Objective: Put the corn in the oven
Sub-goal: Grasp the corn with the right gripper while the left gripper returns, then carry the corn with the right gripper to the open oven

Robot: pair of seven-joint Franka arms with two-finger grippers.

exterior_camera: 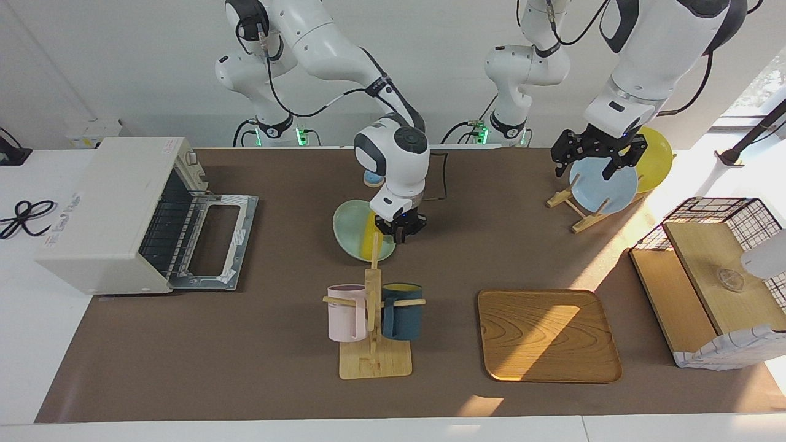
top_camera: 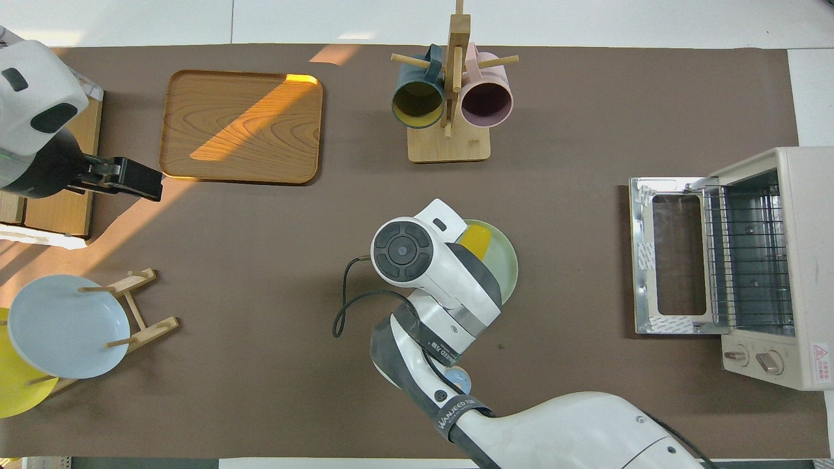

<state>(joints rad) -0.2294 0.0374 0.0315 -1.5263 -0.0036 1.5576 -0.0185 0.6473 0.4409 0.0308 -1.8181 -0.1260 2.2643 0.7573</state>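
Where corn [exterior_camera: 370,236] lies, mug rack [exterior_camera: 373,319] neighbours.

On the right arm [top_camera: 449,407], near its lower edge in the overhead view, you can read a dark band printed in white letters as "WANJEED", with further letters cut off; it sits well back from the right gripper [exterior_camera: 399,232], toward the arm's base. The oven [top_camera: 801,260] carries a small red-and-white warning sticker [top_camera: 820,362] beside its knobs, lettering too small to read. On the oven's top in the facing view, a grey slanted brand mark [exterior_camera: 63,215] shows, its words unreadable. You find no other legible text.
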